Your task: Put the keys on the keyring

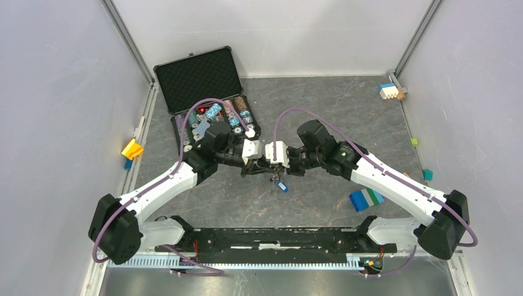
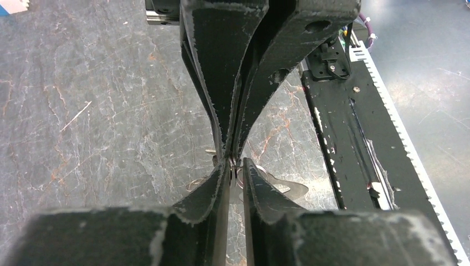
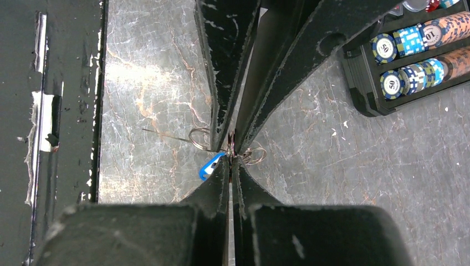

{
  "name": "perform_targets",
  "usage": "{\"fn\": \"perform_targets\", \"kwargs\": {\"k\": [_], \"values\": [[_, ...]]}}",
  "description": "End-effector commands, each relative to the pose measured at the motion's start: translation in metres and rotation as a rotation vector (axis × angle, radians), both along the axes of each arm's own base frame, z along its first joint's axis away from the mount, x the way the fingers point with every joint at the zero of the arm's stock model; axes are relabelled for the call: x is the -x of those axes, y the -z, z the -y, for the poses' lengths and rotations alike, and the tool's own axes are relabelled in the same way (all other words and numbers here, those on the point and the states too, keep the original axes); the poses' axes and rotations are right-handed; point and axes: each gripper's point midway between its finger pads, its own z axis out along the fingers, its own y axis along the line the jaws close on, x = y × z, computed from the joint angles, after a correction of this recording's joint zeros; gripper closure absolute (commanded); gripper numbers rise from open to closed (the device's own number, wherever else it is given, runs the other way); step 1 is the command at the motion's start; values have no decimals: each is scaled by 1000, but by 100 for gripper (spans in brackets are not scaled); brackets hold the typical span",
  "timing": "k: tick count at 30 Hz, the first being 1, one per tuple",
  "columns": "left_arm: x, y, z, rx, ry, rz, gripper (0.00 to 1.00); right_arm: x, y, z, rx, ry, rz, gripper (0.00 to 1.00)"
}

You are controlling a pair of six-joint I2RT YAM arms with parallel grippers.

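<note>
keyring (image 3: 198, 138) pinched: right gripper (image 3: 231, 163)

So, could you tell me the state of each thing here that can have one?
keyring: pinched by the right gripper.
left gripper: closing on the keyring.
right gripper: shut on the keyring.
blue-tagged key: hanging by the fingertips.
case: open, lid raised.
poker chips: in rows inside the case.

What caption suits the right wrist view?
Right claw meets left claw tip to tip, wire rings and a blue-tagged key at the pinch; chip case beyond.
</note>
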Motion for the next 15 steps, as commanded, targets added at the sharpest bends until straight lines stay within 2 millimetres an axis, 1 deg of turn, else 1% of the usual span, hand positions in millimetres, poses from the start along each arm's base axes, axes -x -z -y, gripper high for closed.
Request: {"fn": "perform_targets", "kwargs": {"k": [1,4,6,15], "values": [[-1,-10,6,34,13,36,82,-4,-20,-8,-50,0,31,100],[-1,-9,6,33,13,34,87,-4,-22,-8,-56,0,32,100],[-1,-8,5,31,14,32,88,-4,-23,-8,-58,1,36,100],[-1,-4,4,25,10,34,81,-4,-25,-7,-60,7,41,100]]}}
